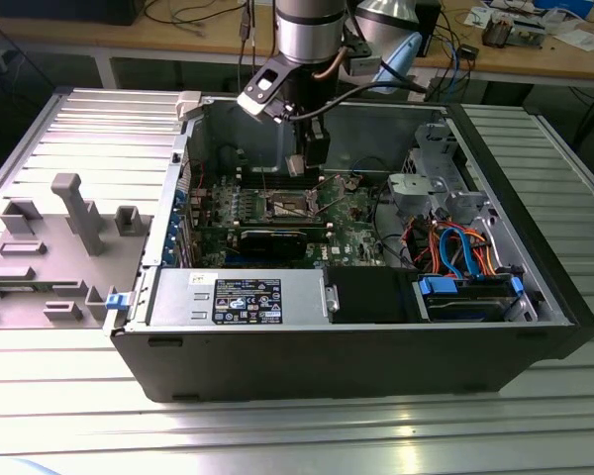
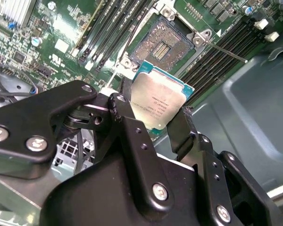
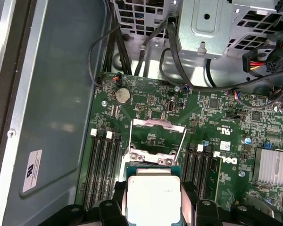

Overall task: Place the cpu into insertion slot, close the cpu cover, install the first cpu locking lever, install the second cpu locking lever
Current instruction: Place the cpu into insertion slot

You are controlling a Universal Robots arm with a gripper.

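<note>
The cpu [image 2: 158, 100], clamped by its edges in the part-open gripper [image 3: 153, 200], hangs above the open insertion slot [image 2: 162, 44], apart from it. Risk: lowered tilted or off-square, a corner could bend socket contacts or strike the raised cpu cover [image 3: 158, 125].

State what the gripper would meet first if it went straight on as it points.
Probably the open insertion slot, with the held cpu landing before the gripper itself; depth is unclear.
</note>
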